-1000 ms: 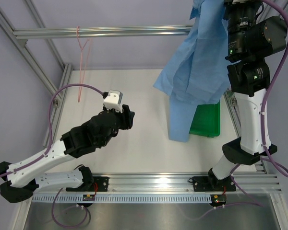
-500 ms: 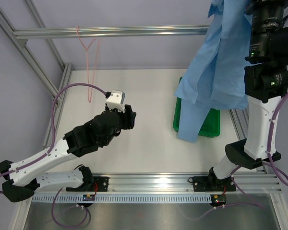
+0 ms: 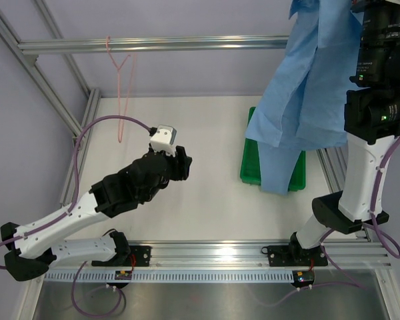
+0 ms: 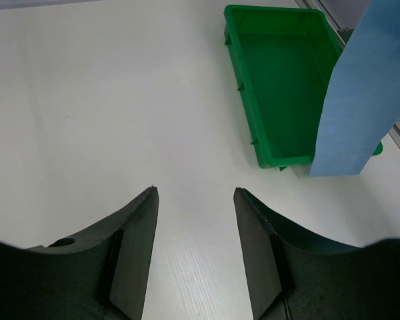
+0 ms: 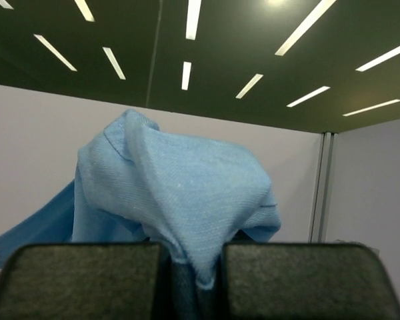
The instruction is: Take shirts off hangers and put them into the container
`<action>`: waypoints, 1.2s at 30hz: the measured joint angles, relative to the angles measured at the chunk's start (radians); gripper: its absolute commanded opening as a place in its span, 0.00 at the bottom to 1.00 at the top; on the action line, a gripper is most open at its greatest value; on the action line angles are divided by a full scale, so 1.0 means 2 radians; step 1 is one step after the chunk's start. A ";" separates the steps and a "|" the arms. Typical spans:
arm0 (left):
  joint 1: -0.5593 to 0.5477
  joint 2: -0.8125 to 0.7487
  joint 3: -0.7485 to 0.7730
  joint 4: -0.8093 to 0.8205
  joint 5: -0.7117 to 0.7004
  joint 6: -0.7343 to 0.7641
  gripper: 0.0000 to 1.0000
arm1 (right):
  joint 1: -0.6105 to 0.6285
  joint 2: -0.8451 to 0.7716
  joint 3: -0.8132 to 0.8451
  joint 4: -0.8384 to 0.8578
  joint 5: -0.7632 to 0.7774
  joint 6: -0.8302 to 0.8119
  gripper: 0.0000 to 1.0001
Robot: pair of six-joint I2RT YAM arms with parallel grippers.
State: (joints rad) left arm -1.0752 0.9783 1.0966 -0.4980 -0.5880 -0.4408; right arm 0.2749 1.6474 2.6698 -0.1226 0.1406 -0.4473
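Right gripper [image 5: 190, 265] raised high, jaws clamped on a fold of the light blue shirt [image 3: 313, 87]. The shirt hangs with its lower end over the green tray [image 3: 251, 155] (contact with the tray floor not determinable). Left gripper [image 4: 196, 192] low over the table [image 3: 200, 127], jaws apart, holding nothing. 1 pink wire hanger [image 3: 121, 107] hangs on the rear rail [image 3: 187, 44].

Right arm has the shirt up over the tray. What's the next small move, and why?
Probably lower the right gripper a little. It is shut on the shirt, held high, and the tail of it hangs over the middle of the tray.
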 measured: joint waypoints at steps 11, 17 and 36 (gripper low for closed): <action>0.000 0.017 -0.011 0.011 0.031 -0.004 0.54 | -0.026 0.012 0.029 0.067 -0.035 0.017 0.00; 0.000 0.018 -0.030 0.016 0.047 -0.012 0.55 | -0.066 0.019 0.031 0.085 -0.048 0.044 0.00; 0.001 -0.002 -0.064 0.041 0.054 -0.025 0.56 | -0.076 -0.173 -0.425 0.099 -0.053 0.114 0.00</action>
State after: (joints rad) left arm -1.0740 0.9733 0.9680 -0.4152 -0.4805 -0.4911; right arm 0.1234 1.3006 1.8191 0.0757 0.0338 -0.2195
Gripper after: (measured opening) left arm 0.555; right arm 0.035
